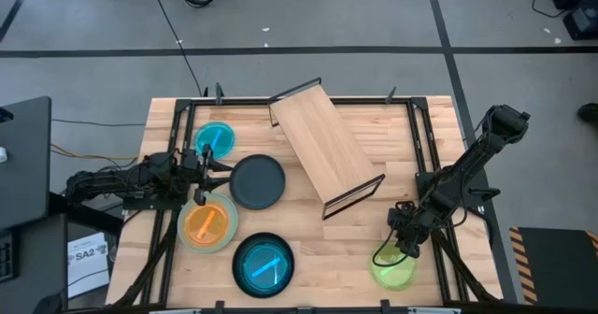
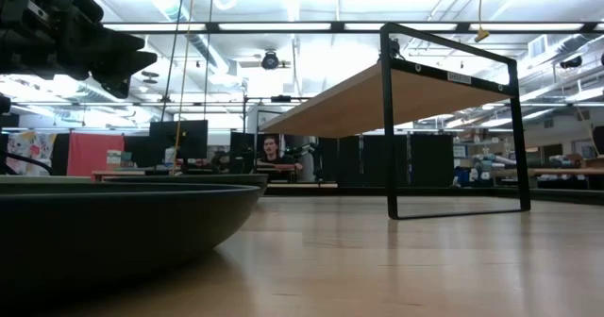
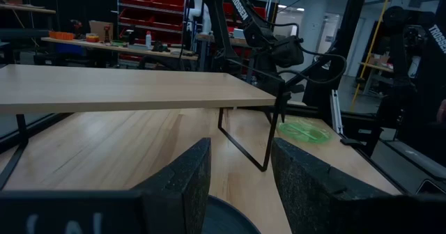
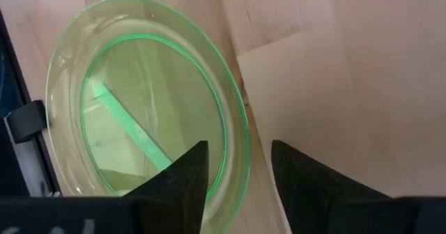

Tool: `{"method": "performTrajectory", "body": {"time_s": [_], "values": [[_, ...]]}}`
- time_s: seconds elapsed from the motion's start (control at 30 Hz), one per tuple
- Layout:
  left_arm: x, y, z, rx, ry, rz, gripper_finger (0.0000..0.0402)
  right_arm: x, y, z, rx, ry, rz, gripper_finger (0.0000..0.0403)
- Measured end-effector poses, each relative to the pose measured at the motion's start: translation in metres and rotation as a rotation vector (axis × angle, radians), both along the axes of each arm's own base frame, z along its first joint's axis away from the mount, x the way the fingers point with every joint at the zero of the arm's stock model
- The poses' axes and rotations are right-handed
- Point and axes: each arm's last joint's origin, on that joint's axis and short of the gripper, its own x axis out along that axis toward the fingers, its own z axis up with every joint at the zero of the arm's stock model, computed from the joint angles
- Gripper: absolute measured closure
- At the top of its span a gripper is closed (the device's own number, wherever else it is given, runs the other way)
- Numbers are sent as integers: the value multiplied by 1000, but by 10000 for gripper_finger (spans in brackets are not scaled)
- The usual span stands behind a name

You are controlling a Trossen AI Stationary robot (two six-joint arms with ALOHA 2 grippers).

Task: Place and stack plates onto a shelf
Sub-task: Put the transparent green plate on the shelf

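The pale wood shelf (image 1: 327, 148) stands slantwise on its black wire frames at the table's middle. A bright green plate (image 1: 392, 265) lies flat near the right near corner. My right gripper (image 4: 239, 178) hangs open over it, one finger above the inside and one outside the rim (image 4: 240, 147), pointing down. My left gripper (image 1: 207, 162) is open and level, at the left rim of the dark grey plate (image 1: 257, 181), whose edge (image 3: 230, 216) shows below the fingers. A teal plate (image 1: 215, 138) lies behind it.
An orange plate on a pale green one (image 1: 207, 222) and a teal plate on a black one (image 1: 263, 264) lie near the left near edge. Black rails (image 1: 425, 146) run along the table's sides. Bare wood lies between the shelf and the near edge.
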Motion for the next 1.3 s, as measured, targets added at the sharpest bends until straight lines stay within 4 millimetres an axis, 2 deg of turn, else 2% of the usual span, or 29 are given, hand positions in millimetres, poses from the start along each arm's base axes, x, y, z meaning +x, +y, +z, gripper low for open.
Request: {"method": "performTrajectory", "body": {"time_s": [0.43, 0.77, 1.17, 1.3], "values": [[0, 0, 0, 0, 0, 0, 244, 0, 0, 0, 9, 13, 17, 292], [0, 0, 0, 0, 0, 0, 244, 5, 8, -12, 16, 64, 37, 323], [0, 0, 0, 0, 1, 0, 244, 5, 7, -10, 30, 40, 34, 392], [0, 0, 0, 0, 0, 0, 244, 4, 7, -9, 40, 41, 26, 393]]}}
